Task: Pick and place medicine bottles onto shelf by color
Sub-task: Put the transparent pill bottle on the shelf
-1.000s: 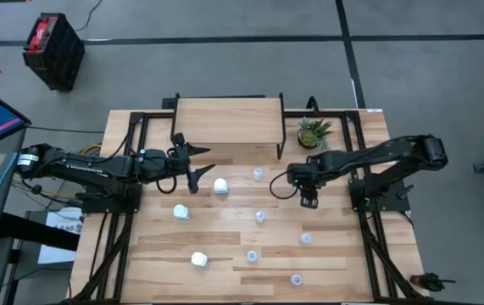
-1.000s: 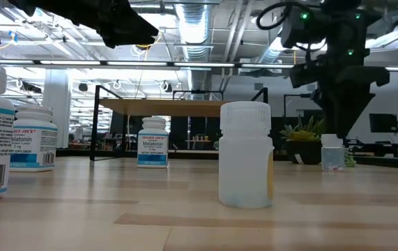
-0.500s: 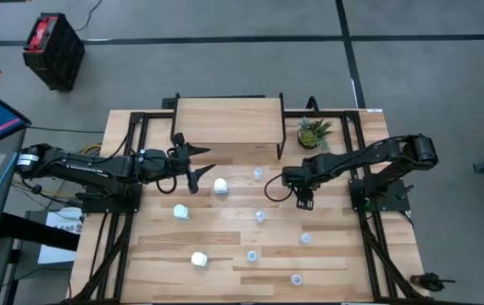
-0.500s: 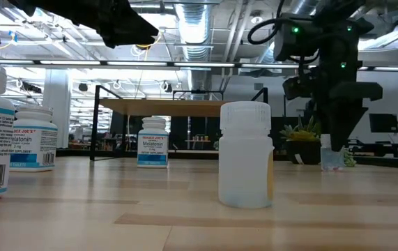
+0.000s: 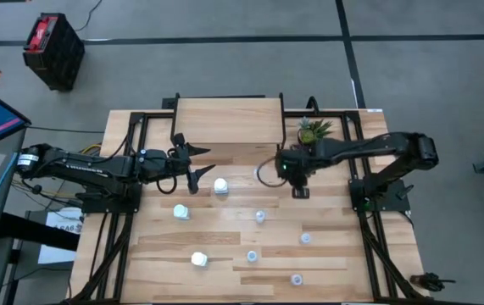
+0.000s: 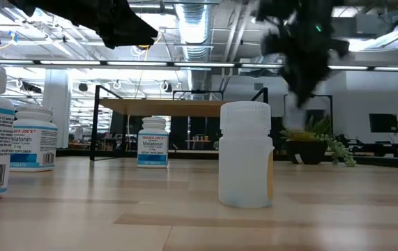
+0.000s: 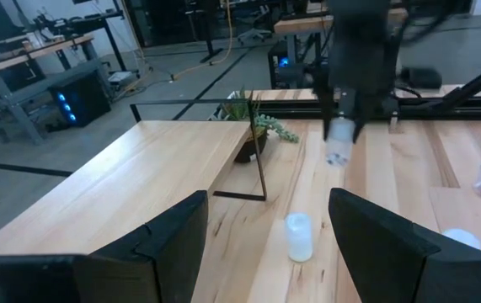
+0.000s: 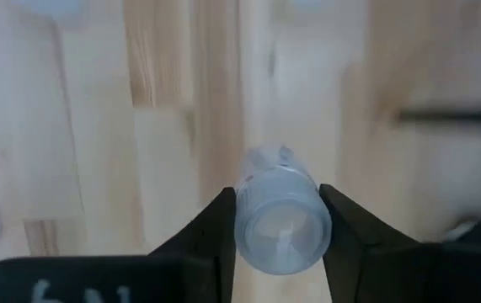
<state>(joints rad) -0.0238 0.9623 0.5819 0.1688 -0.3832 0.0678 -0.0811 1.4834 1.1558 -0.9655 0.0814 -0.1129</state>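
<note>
The right tool grips a small translucent bottle, its two dark fingers pressed against either side of the cap end. From the left wrist camera the same bottle hangs clear of the surface, held from above near the right end of the shelf. In the overhead picture the right tool sits just off the shelf's front right corner, beside the potted plant.

The left tool hovers off the shelf's front left corner with its fingers spread wide and nothing between them.

A chunky white bottle stands just beside the left tool, in front of the shelf. A second white bottle stands nearer the surface's left edge, and a third closer to the front edge. Small translucent bottles are scattered over the middle and right part: one just before the shelf's front edge, one near the centre, one toward the right edge, and two near the front edge.

The shelf top carries no bottles.
</note>
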